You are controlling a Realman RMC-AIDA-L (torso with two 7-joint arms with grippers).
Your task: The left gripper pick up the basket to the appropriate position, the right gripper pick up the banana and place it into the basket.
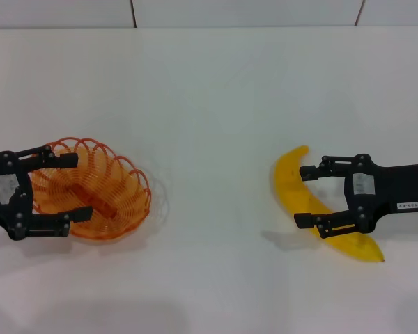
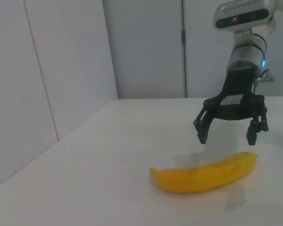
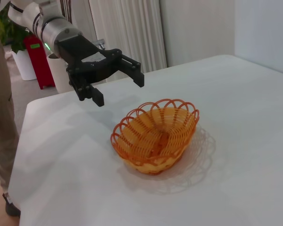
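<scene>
The orange wire basket sits on the white table at the left, tilted a little in the head view. My left gripper hangs open above the basket's left end; in the right wrist view this left gripper is clear of the basket. At the right the yellow banana lies flat on the table. My right gripper is open, its fingers spanning the banana's middle from above. The left wrist view shows the right gripper a short way above the banana, not touching it.
The white table stretches between basket and banana, with wall panels behind it. Beyond the table's far edge in the right wrist view stand a red object and a person's leg.
</scene>
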